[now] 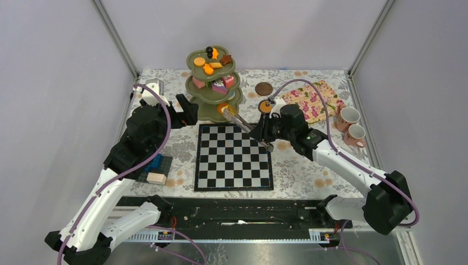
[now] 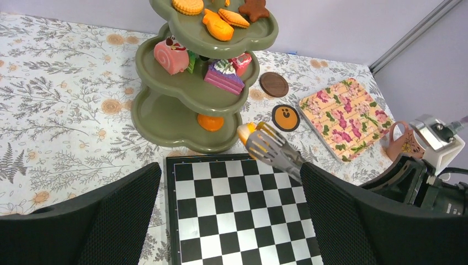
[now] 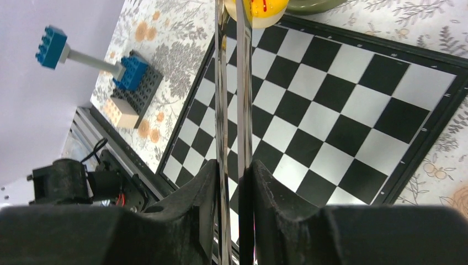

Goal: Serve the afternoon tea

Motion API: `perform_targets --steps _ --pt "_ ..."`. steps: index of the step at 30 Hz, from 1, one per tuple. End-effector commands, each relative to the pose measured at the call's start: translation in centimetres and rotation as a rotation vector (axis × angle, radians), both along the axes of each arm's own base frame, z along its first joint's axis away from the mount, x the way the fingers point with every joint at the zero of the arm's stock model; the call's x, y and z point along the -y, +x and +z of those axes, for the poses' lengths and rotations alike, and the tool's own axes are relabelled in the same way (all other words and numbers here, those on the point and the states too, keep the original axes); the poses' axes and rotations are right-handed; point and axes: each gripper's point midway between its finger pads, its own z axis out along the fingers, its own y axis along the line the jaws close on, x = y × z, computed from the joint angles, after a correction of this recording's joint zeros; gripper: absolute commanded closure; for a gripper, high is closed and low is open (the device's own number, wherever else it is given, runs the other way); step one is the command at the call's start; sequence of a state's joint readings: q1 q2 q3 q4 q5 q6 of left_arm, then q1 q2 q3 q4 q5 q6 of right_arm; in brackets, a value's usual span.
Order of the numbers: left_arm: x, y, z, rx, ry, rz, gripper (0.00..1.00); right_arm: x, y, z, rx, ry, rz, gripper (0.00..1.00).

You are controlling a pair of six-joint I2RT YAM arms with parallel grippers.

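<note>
1 yellow pastry [image 2: 245, 131] sits in tongs [image 2: 274, 153] just beside the bottom tier of the stand [image 2: 165, 113]. Our right gripper [image 3: 232, 172] clamps the tongs; our left gripper [image 2: 232, 221] gapes empty.

The stand [image 1: 214, 88] sits at the back of the tabletop [image 1: 298, 171], pastries [image 1: 208, 69] on its tiers. The chessboard [image 1: 233, 157] lies before it, blocks [image 1: 154, 168] to its left, cups [image 1: 349, 116] far right.
</note>
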State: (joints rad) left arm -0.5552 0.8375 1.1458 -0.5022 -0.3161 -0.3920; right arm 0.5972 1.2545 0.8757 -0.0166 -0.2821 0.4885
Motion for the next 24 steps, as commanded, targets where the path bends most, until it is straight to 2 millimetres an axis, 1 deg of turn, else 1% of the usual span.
perform_targets --steps 1,4,6,11,15,17,18,19,20,24 --pt "0.0 0.3 1.6 0.063 -0.015 0.002 0.01 -2.3 -0.9 2.0 0.125 0.006 0.120 0.75" --pt "-0.1 0.2 1.7 0.067 -0.015 0.003 0.01 -4.2 -1.1 2.2 0.154 -0.017 0.165 0.75" --pt "-0.2 0.1 1.8 0.071 -0.011 0.005 0.01 -5.9 -1.4 2.3 0.179 -0.040 0.200 0.75" --pt "-0.9 -0.5 2.0 0.081 -0.005 0.018 0.01 -9.4 -0.4 2.1 0.222 -0.098 0.223 0.75" --pt "-1.4 -1.0 2.3 0.090 0.000 0.024 0.01 -12.1 1.4 1.3 0.258 -0.170 0.211 0.75" --pt "-1.7 -1.2 2.5 0.095 0.008 0.028 0.01 -13.3 2.1 0.6 0.267 -0.229 0.205 0.75" --pt "-1.9 -1.4 2.7 0.101 0.010 0.031 0.01 -14.0 2.7 0.7 0.286 -0.264 0.193 0.75" --pt "-2.1 -1.6 2.7 0.103 0.012 0.033 0.01 -14.5 3.5 0.6 0.301 -0.290 0.171 0.75" --pt "-2.2 -1.7 2.8 0.106 0.015 0.035 0.01 -14.8 4.0 -0.1 0.305 -0.336 0.160 0.75" --pt "-2.5 -2.2 2.9 0.116 0.011 0.033 0.01 -15.9 6.5 -1.1 0.337 -0.445 0.109 0.75"
